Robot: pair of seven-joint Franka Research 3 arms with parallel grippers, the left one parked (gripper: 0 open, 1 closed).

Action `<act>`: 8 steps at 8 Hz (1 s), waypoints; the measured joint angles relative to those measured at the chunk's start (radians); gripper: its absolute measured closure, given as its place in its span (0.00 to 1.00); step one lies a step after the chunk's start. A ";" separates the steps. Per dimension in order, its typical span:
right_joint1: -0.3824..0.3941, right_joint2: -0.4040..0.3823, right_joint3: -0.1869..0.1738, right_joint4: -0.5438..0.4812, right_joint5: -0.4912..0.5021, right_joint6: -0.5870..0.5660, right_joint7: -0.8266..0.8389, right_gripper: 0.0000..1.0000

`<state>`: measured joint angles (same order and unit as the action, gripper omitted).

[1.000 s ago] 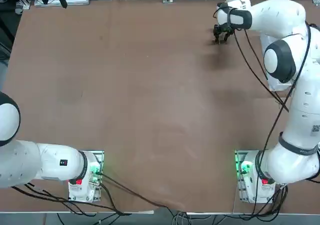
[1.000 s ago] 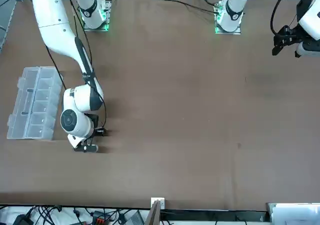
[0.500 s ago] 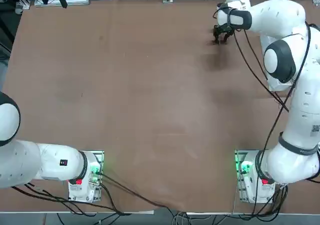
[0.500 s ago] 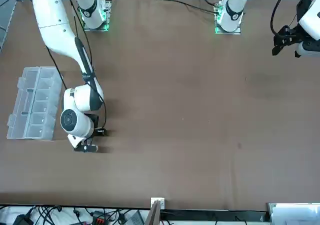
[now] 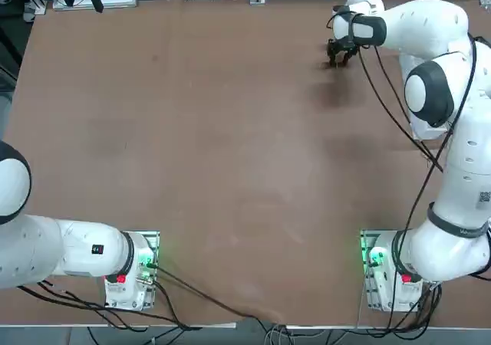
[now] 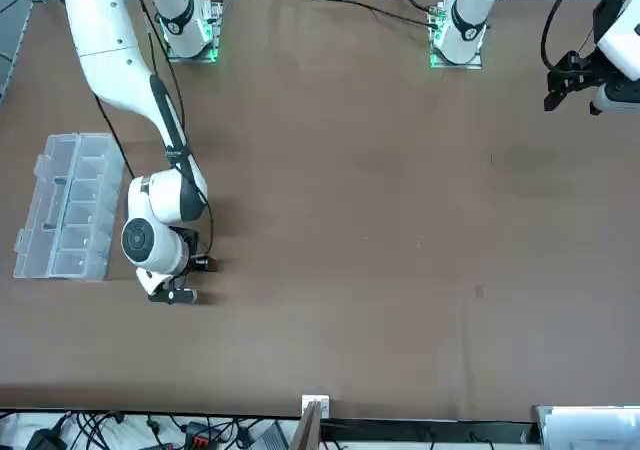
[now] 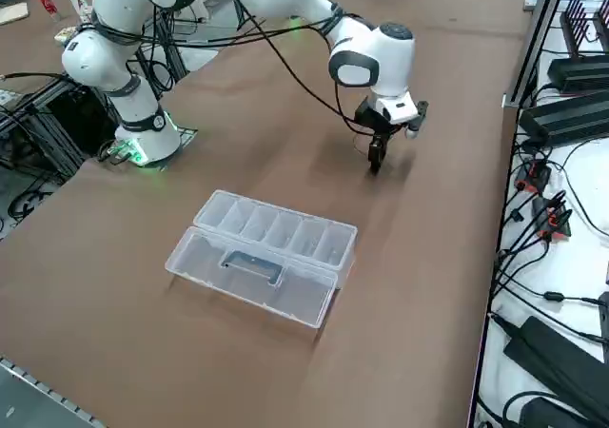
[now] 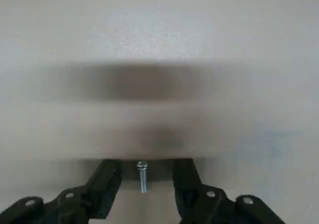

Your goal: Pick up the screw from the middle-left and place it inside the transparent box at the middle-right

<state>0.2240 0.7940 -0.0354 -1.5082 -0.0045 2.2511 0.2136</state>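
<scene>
In the right wrist view the screw (image 8: 142, 176), a small silver one with a round head, lies on the table between the two black fingertips (image 8: 107, 181), touching neither. My right gripper (image 8: 144, 184) is open and low over the tabletop, near the table's far edge (image 5: 337, 60), (image 6: 192, 280). The side view shows its fingers pointing straight down (image 7: 375, 162). The transparent box (image 7: 262, 254) lies apart from the gripper, with its lid folded open and a row of small compartments showing. It also appears at the table's edge in the front view (image 6: 65, 207). The screw is too small to make out in the wide views.
The brown tabletop (image 5: 230, 146) stretches wide to the left of the gripper. Black cables (image 5: 387, 103) hang from the right arm. Cables and black devices (image 7: 561, 114) lie just beyond the table's far edge, close to the gripper.
</scene>
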 joint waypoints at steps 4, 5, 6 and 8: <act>0.000 -0.004 0.002 0.001 0.001 0.000 0.000 0.60; 0.000 -0.004 0.002 0.001 0.002 0.000 0.000 0.65; 0.000 -0.005 0.003 0.001 0.003 0.000 0.000 0.70; 0.000 -0.005 0.004 0.002 0.004 0.000 0.000 0.78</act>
<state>0.2240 0.7888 -0.0315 -1.5063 -0.0010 2.2513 0.2137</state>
